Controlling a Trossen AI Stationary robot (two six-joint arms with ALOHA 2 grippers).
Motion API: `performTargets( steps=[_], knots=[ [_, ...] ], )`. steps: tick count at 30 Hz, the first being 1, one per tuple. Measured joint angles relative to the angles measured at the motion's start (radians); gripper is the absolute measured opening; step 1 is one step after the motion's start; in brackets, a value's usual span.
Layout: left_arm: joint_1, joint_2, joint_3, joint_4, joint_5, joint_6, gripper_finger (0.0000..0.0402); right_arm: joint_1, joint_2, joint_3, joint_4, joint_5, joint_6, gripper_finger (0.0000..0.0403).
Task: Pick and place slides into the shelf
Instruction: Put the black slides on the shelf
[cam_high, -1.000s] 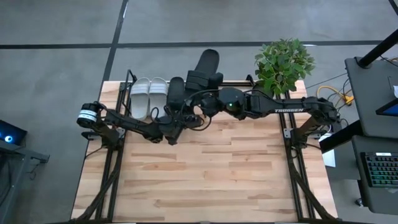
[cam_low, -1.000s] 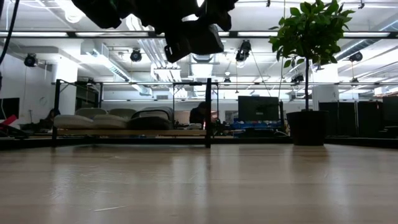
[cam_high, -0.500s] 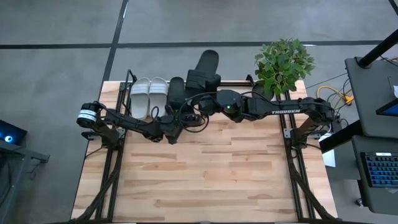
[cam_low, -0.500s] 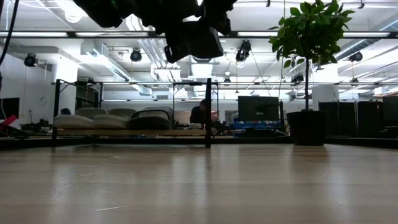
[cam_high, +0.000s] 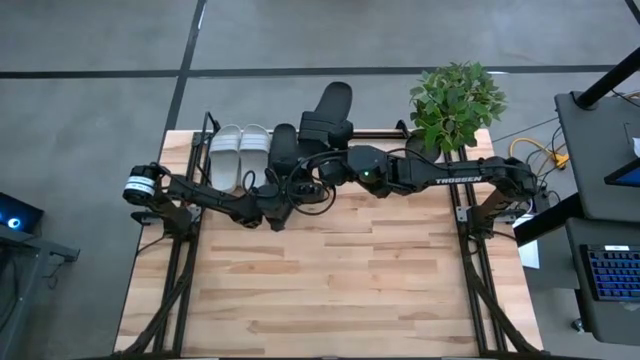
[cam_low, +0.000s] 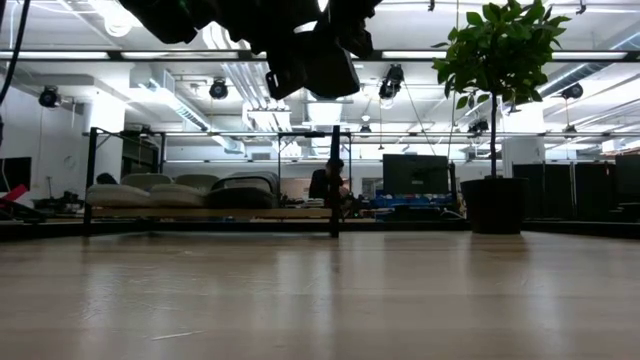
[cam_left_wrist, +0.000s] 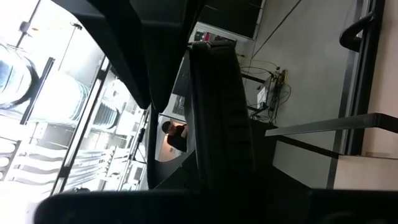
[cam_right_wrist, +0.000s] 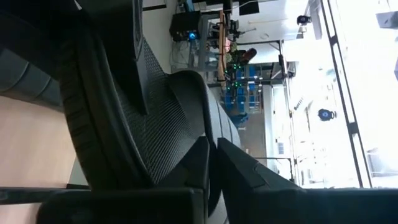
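The shelf (cam_high: 205, 150) stands at the table's far left. It holds the light pair of slides (cam_high: 240, 155) and one black slide (cam_high: 284, 148), all resting on their soles. A second black slide (cam_high: 330, 112) is raised and tilted, and its far end reaches out past the table's far edge. My left gripper (cam_high: 292, 183) comes in from the left and is shut just near of this slide. My right gripper (cam_high: 322, 165) comes in from the right and is shut at the slide's near end. In the low view both arms (cam_low: 300, 40) hang above the shelf (cam_low: 335, 180). My left gripper is shut on the raised black slide. The ridged side of the sole (cam_left_wrist: 221, 124) runs straight out from between its fingers, which lie along the slide. The place of contact is hidden by the gripper itself. The slide is clear of the table. My right gripper pinches the same slide between its two fingers (cam_right_wrist: 193, 168) at the curved rim beside the textured footbed (cam_right_wrist: 211, 134). It comes level from the table's right. How far back the rim reaches does not show.
A potted plant (cam_high: 455, 100) stands at the table's far right corner. Loose cables (cam_high: 312, 190) hang between the two wrists. The near half of the wooden tabletop (cam_high: 330, 290) is free room. A person (cam_low: 330, 182) shows far off in the room behind.
My right gripper has gone a little toward the table's far edge, closer to the raised black slide's near end. The slide and my left gripper have kept their place.
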Motion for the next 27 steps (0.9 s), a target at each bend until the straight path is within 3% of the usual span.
performTargets(
  steps=[19,27],
  knots=[
    [0.011,0.000,-0.002,0.003,-0.010,-0.021,0.0022,-0.007,0.000,-0.001,0.014,-0.007,0.010,0.0011],
    [0.011,0.000,-0.002,0.004,-0.042,-0.045,0.0067,-0.029,0.007,-0.014,0.059,-0.123,0.048,0.0011]
  ],
)
